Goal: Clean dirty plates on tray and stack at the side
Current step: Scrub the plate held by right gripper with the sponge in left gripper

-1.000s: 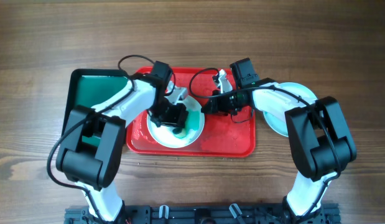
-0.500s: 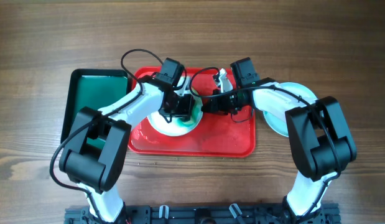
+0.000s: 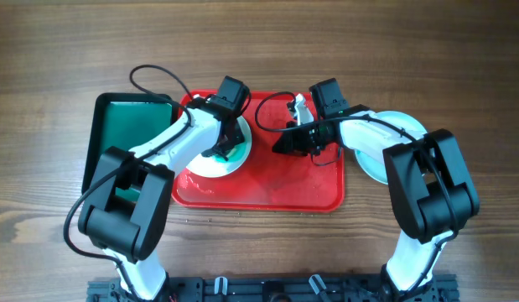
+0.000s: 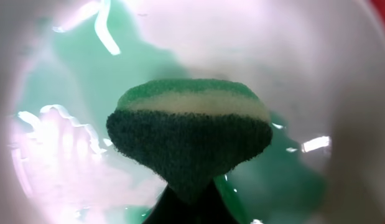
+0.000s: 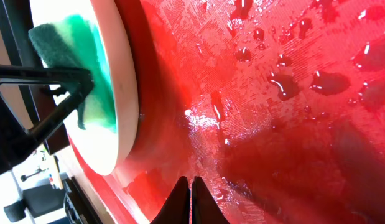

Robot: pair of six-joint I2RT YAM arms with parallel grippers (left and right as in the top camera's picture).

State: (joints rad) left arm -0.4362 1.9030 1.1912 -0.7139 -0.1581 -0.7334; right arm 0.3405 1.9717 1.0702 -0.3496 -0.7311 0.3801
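One plate [image 3: 200, 164] lies on the left part of the wet red tray [image 3: 301, 186]. My left gripper [image 3: 230, 146] is over the plate just right of its middle, shut on a green and yellow sponge [image 4: 189, 140] that presses on the plate's [image 4: 68, 155] green-smeared face. Seen from the right wrist, the same plate [image 5: 120, 87] shows edge-on, with the sponge [image 5: 58, 43] on it. To the plate's right, my right gripper [image 3: 279, 144] is shut and empty, its tips [image 5: 191, 186] close above the bare tray floor [image 5: 273, 124]. A pale aqua plate [image 3: 407, 122] lies on the table right of the tray, under my right arm.
A smaller dark green tray [image 3: 125, 126] sits against the red tray's left side. Water drops [image 5: 282, 84] dot the red tray floor. Cables [image 3: 154, 80] loop above both wrists. Bare wooden table [image 3: 259, 42] surrounds everything.
My left gripper has swept the sponge left and toward the tray's far side. The plate has slid left on the tray. The right arm has stayed put.
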